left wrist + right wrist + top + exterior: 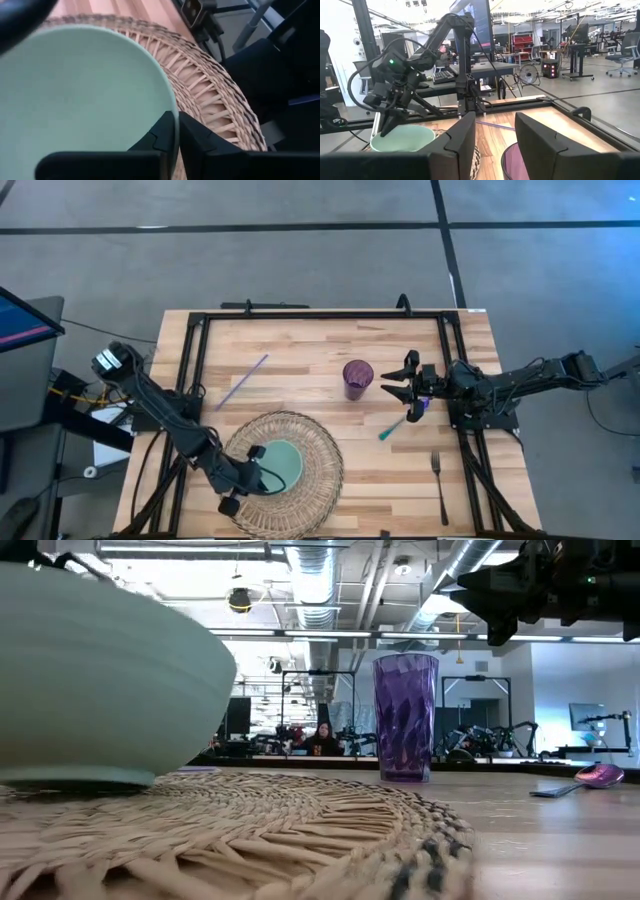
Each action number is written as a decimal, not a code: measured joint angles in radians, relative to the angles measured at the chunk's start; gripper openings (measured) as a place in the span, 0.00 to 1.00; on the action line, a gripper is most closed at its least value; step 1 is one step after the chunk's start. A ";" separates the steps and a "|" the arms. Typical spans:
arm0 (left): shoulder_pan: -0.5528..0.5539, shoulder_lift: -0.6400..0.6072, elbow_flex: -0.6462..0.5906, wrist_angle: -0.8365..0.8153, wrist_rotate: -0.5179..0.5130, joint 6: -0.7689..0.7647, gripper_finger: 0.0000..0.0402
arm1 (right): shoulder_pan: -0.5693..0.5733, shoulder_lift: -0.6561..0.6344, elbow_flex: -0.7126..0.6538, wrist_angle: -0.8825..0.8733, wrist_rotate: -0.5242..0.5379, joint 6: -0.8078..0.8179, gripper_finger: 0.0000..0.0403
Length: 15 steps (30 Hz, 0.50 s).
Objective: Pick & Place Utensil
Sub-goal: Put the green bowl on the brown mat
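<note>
Spoon (392,428), teal-handled with a purple bowl, lies on the wooden tabletop (320,360) just below your open, empty right pincer (398,377); light, stiff, slippery, so take mid-handle. Left pincer (248,476) pinches the pale green bowl's (281,464) rim.

mint green bowl (279,463), tan woven mat (322,448), purple cup (358,377) (translucent, ribbed)

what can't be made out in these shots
- Pale green bowl on the woven straw placemat: high view, the left gripper covers its near rim; the low view cuts it off at the left edge.
- Teal-handled spoon: high view, its purple head lies under the open right gripper.
- Purple ribbed tumbler: right wrist view, cut off by the bottom edge and a finger.
- Silver fork: tines too small to count.
</note>
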 joint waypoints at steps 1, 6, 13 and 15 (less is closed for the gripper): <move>0.000 0.006 0.000 -0.003 0.000 -0.011 0.08 | 0.000 0.000 0.000 0.000 0.000 0.000 0.33; 0.010 0.024 -0.001 -0.008 -0.005 -0.006 0.16 | 0.000 0.000 0.000 0.000 0.000 0.000 0.33; 0.070 0.025 -0.001 -0.007 -0.008 0.054 0.22 | 0.000 0.000 0.000 0.000 0.000 0.000 0.33; 0.087 0.025 -0.001 -0.007 -0.008 0.050 0.22 | 0.000 0.000 0.000 0.000 0.000 0.000 0.33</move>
